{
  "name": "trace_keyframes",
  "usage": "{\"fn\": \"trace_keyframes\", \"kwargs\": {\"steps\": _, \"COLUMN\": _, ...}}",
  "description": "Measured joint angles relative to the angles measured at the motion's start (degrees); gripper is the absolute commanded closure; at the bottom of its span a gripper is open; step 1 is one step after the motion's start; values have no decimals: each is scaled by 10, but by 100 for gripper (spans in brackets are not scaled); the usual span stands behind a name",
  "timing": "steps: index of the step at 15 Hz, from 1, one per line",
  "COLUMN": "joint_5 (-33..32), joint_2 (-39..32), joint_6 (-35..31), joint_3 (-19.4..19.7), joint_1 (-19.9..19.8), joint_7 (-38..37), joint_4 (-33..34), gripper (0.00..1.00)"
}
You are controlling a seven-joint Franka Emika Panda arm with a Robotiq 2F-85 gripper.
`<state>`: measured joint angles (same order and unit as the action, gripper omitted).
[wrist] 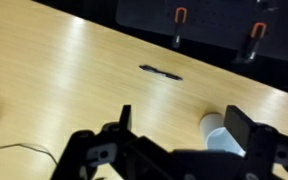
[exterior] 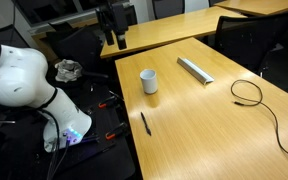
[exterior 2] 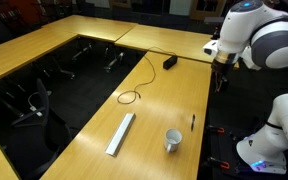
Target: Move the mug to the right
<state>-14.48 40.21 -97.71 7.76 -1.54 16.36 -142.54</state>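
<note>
The mug (exterior: 148, 81) is a small white cup standing upright on the light wooden table (exterior: 214, 130). It also shows in an exterior view (exterior 2: 173, 141) and in the wrist view (wrist: 214, 129), close to the right finger. My gripper (wrist: 181, 128) is open and empty. It hangs high above the table's edge in both exterior views (exterior: 113, 38) (exterior 2: 221, 78), well apart from the mug.
A black pen (exterior: 145, 123) (exterior 2: 193, 121) (wrist: 161, 71) lies near the table edge. A long flat grey bar (exterior: 195, 70) (exterior 2: 120, 134) lies beside the mug. A black cable (exterior: 252, 95) (exterior 2: 132, 97) loops further along. Red-handled clamps (wrist: 180, 15) sit beyond the edge.
</note>
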Motion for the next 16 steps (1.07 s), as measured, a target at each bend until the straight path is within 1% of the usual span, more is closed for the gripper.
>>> {"fn": "trace_keyframes", "kwargs": {"steps": 4, "joint_5": 69, "joint_2": -41, "joint_6": -120, "joint_3": 11, "joint_1": 26, "joint_7": 3, "joint_4": -60, "gripper": 0}}
{"fn": "trace_keyframes", "kwargs": {"steps": 8, "joint_5": 109, "joint_2": -123, "joint_6": -225, "joint_3": 13, "joint_1": 38, "joint_7": 6, "joint_4": -96, "gripper": 0}}
{"fn": "trace_keyframes", "kwargs": {"steps": 12, "joint_5": 144, "joint_2": -231, "joint_6": -332, "joint_3": 3, "joint_1": 45, "joint_7": 5, "joint_4": -101, "gripper": 0}}
{"fn": "trace_keyframes", "kwargs": {"steps": 16, "joint_5": 211, "joint_2": -333, "joint_6": -396, "joint_3": -19, "joint_1": 51, "joint_7": 5, "joint_4": -85, "gripper": 0}}
